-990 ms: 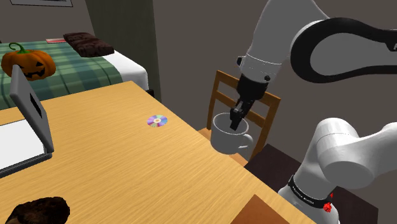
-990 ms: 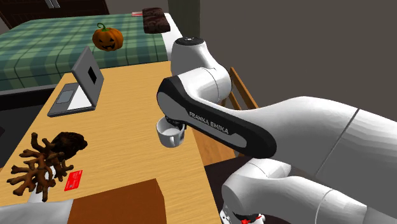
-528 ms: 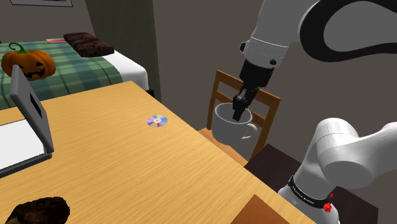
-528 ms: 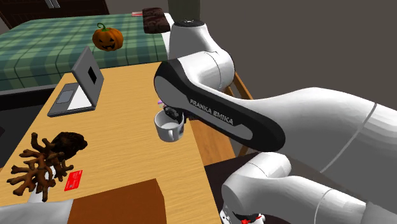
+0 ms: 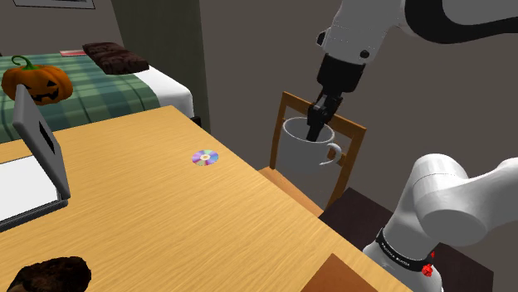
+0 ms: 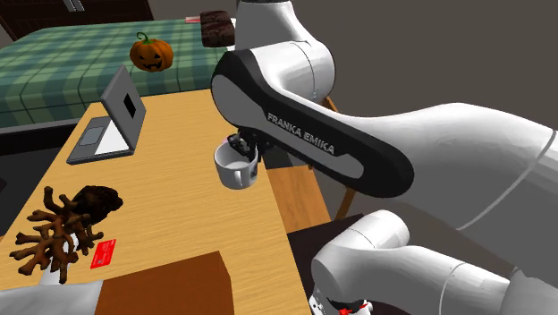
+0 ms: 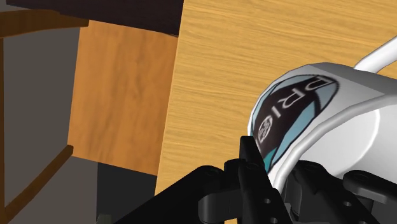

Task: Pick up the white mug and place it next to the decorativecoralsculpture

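Note:
My black gripper (image 5: 316,129) is shut on the rim of the white mug (image 5: 302,149), one finger inside it and one outside. The mug hangs upright in the air beyond the wooden table's (image 5: 166,211) edge, in front of a chair. From the second exterior view the mug (image 6: 236,168) hangs under the gripper (image 6: 240,148), above the table's right part. Close up, the mug (image 7: 337,108) shows a dark and teal round emblem, clasped by the gripper (image 7: 275,173). The brown branching coral sculpture (image 6: 49,234) stands at the table's near left corner, far from the mug.
A wooden chair (image 5: 287,103) stands behind the mug. On the table are a CD (image 5: 205,157), an open laptop (image 6: 121,112), a dark brown lump (image 6: 95,200), a red card (image 6: 105,254) and a brown box (image 6: 170,286). A pumpkin (image 5: 37,81) sits on the green bed.
The gripper has lifted the mug steadily higher, clear of the table's level, and it has drifted slightly toward the chair back in the shoulder view.

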Available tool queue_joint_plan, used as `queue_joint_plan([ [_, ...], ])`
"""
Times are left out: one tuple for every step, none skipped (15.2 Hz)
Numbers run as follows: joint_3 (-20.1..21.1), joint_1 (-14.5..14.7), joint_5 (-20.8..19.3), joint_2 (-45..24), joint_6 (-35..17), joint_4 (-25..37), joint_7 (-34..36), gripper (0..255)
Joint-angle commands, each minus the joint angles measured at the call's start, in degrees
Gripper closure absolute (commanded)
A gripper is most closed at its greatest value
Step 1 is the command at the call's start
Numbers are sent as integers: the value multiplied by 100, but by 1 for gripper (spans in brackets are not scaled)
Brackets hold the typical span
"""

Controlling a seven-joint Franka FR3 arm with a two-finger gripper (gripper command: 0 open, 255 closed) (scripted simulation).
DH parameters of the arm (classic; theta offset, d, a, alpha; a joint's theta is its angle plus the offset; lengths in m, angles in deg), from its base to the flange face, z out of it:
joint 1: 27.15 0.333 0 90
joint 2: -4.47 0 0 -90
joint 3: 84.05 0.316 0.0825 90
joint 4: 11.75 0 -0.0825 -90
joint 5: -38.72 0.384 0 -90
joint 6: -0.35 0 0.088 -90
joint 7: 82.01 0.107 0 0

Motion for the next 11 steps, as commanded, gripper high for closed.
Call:
queue_joint_plan([
  [-12,-9,-17,-55,133,189,14,255],
  [-20,-14,-26,-83,198,282,19,255],
  [-28,-19,-35,-112,263,376,24,255],
  [-36,-24,-43,-141,329,470,29,255],
  [-43,-28,-52,-171,394,566,34,255],
  [-48,-31,-58,-191,435,627,37,255],
  [89,-7,18,-269,398,687,168,255],
  [225,15,89,-352,359,752,298,255],
  [363,32,157,-441,320,824,428,255],
  [499,48,219,-536,280,901,558,255],
  [636,60,276,-636,240,985,688,255],
])
